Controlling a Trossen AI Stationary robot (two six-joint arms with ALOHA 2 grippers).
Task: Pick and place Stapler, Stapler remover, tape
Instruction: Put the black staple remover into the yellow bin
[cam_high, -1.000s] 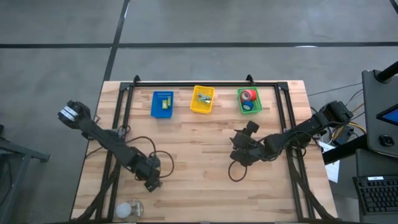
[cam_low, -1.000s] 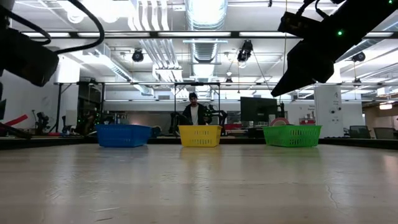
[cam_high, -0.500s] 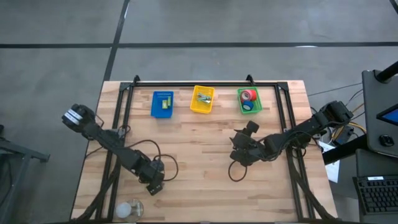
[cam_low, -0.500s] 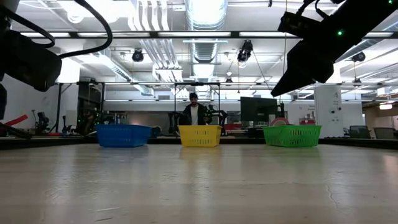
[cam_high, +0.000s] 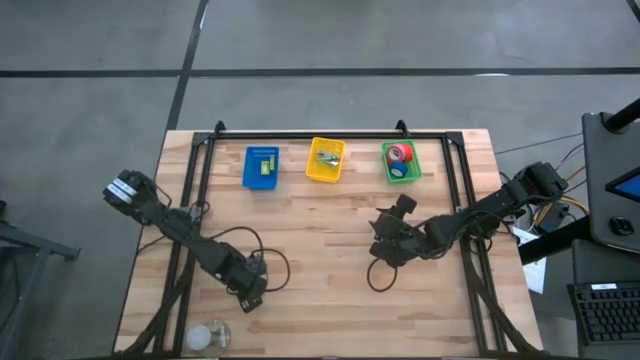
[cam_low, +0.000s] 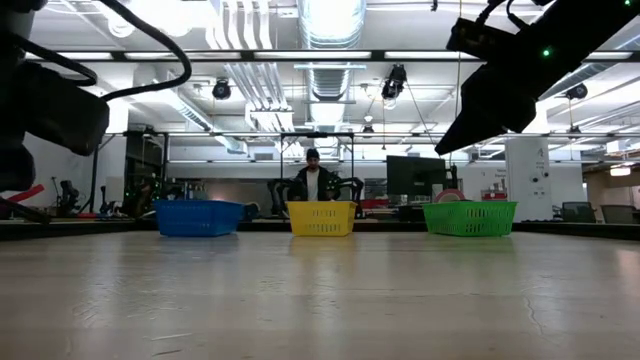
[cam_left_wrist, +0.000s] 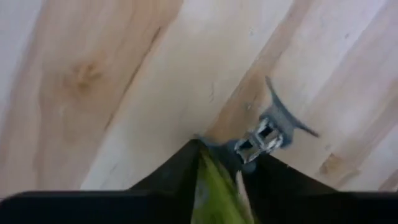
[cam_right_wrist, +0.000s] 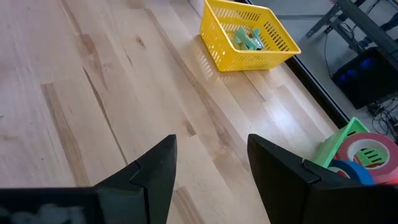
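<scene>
Wooden table (cam_high: 320, 230) carries three baskets along its 12 o'clock edge: blue (cam_high: 261, 167), yellow (cam_high: 326, 160) and green (cam_high: 400, 163), the green one holding red and blue tape (cam_high: 400, 155). Toward 7 o'clock, the left gripper (cam_left_wrist: 230, 163) pinches a green stapler remover (cam_left_wrist: 211, 193) with metal claws, low over the boards. Right gripper (cam_right_wrist: 208, 168) hangs near centre, fingers spread, holding nothing.

You have a blue basket (cam_high: 261, 167), a yellow basket (cam_high: 326, 160) and a green basket (cam_high: 400, 162) lined along the table's (cam_high: 320, 300) far edge. A person (cam_low: 313, 180) stands behind the yellow one.
</scene>
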